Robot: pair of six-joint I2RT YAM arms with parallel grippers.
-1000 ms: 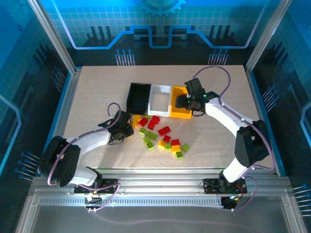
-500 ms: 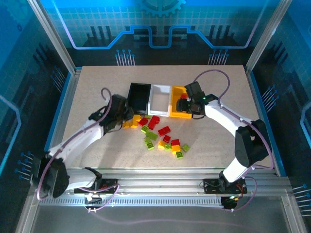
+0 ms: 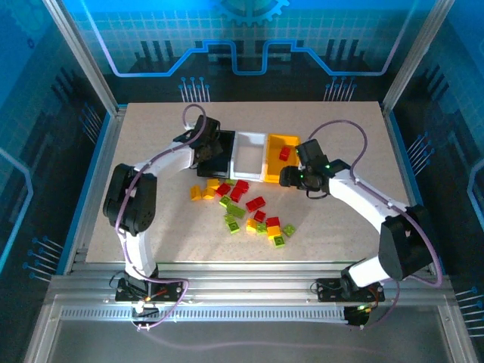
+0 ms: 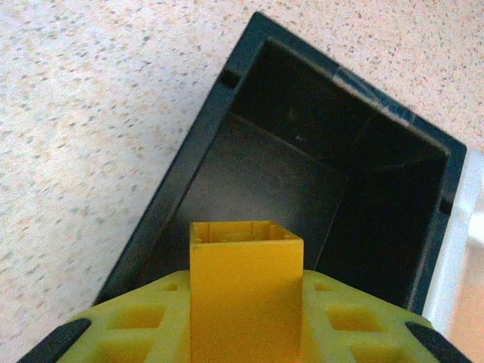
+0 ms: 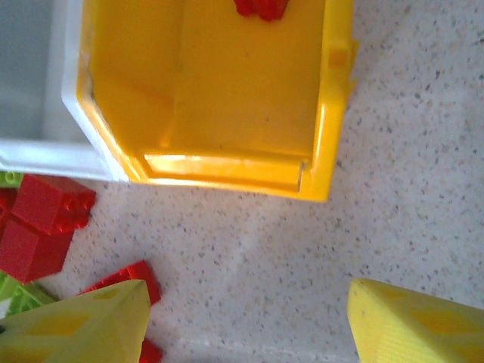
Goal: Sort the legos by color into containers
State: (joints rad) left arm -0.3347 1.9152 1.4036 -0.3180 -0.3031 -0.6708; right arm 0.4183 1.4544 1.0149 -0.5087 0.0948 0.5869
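Left fingers (image 4: 136, 325) clamp a yellow brick (image 4: 246, 295) above the black bin (image 4: 198, 140); right fingers (image 5: 83, 325) stand apart.

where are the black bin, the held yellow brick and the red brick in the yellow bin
black bin (image 4: 283, 189): left wrist view, bare inner floor
yellow brick (image 4: 246, 302): left wrist view, near face
red brick (image 3: 284, 153): top external view, top

Three bins stand in a row on the speckled table (image 3: 144, 136), their side walls touching: a black bin (image 3: 224, 155), a white bin (image 3: 249, 156) and a yellow bin (image 3: 275, 163). One red brick (image 3: 285, 153) lies in the yellow bin. The left gripper (image 3: 210, 149) hangs over the black bin. The right gripper (image 3: 290, 177) sits just beside the yellow bin's near wall. Loose bricks (image 3: 255, 203), red, yellow and green, lie scattered nearer the arms.
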